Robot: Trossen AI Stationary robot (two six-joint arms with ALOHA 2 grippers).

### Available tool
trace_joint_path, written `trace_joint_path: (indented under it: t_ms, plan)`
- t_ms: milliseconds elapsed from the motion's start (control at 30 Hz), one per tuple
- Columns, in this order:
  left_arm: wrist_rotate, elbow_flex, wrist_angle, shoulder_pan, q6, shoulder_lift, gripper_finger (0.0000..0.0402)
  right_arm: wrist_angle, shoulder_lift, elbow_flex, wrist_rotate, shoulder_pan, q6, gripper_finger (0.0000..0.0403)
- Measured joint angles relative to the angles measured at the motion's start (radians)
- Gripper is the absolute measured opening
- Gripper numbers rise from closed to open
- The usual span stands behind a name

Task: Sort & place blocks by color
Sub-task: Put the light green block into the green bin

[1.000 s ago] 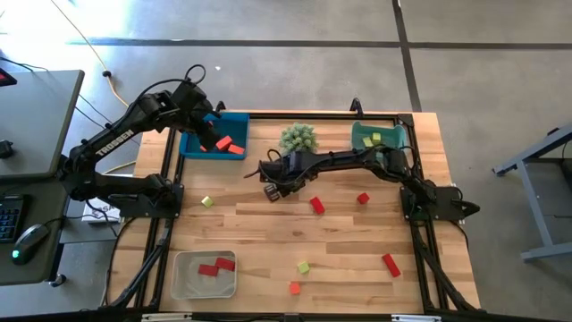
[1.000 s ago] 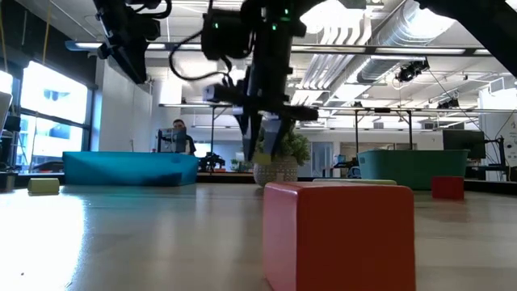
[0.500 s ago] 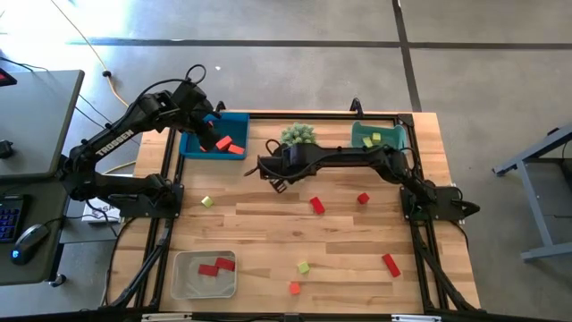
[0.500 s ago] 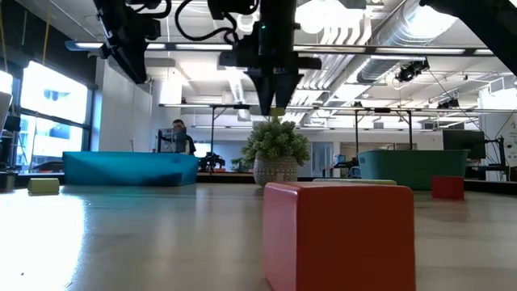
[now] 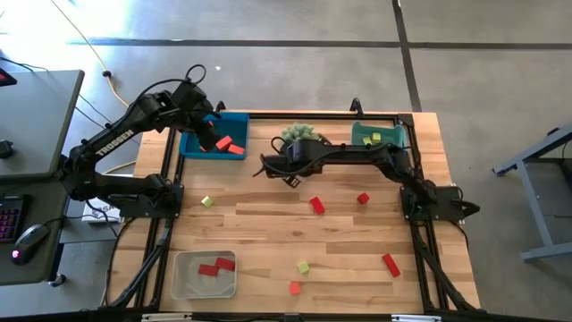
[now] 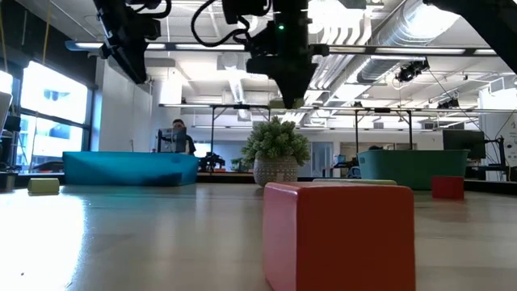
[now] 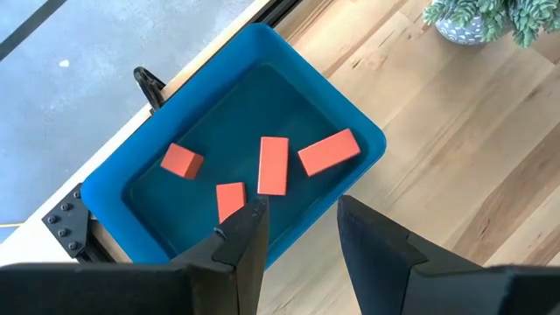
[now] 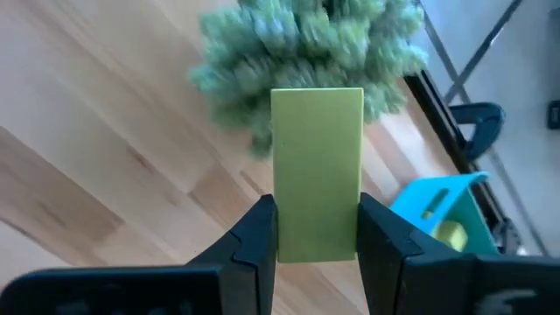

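Observation:
My right gripper (image 8: pixel 315 241) is shut on a yellow-green bar block (image 8: pixel 317 166), raised above the table in front of the spiky plant (image 5: pixel 299 134). Over the blue bin (image 7: pixel 350 131) my left gripper (image 7: pixel 302 223) hangs open with nothing between its fingers; several orange-red blocks (image 7: pixel 273 164) lie flat on the bin floor. Loose on the table are red blocks (image 5: pixel 316 205) (image 5: pixel 362 199) (image 5: pixel 391 264), yellow-green ones (image 5: pixel 206 201) (image 5: pixel 303 266) and an orange-red one (image 5: pixel 294 287). My right gripper pinches the bar's two long sides (image 8: pixel 280 223) between its two fingers, near one end. The bar lies crosswise to the fingers at their tips and hardly sticks out below them. The fingers slant downward, and the bar is lifted clear of the table.
A teal bin (image 5: pixel 375 136) with yellow-green blocks stands at the far right beside the plant. A clear bin (image 5: pixel 205 273) with red blocks sits near the front left. A large red block (image 6: pixel 339 234) fills the foreground of the low view. Bare wood lies mid-table.
My right gripper has risen well above the table with the yellow-green bar and drifted toward the far edge and the plant, rolling and tipping its wrist on the way. The bar stays pinched and now hangs higher than the plant's top.

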Motion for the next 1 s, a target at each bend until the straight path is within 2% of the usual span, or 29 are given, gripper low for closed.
trace_joint_path:
  t_ms: [100, 300, 533, 767, 1000]
  plan:
    - [0.000, 0.000, 0.000, 0.001, 0.000, 0.000, 0.0127, -0.001, -0.045, -0.088, 0.007, -0.008, -0.006, 0.0092]
    - [0.000, 0.000, 0.000, 0.002, 0.008, 0.000, 0.0127, 0.029, -0.203, -0.351, 0.011, -0.035, 0.056, 0.0092]
    - [-0.001, 0.000, 0.000, 0.002, 0.007, 0.000, 0.0127, 0.224, -0.462, -0.695, -0.012, -0.103, 0.123, 0.0092]
    - [-0.002, 0.000, 0.001, 0.002, -0.090, 0.000, 0.0127, 0.404, -0.696, -0.983, -0.056, -0.241, 0.124, 0.0092]
    - [0.004, 0.000, 0.001, -0.001, -0.224, 0.000, 0.0127, 0.553, -0.837, -1.173, -0.083, -0.412, 0.060, 0.0092]
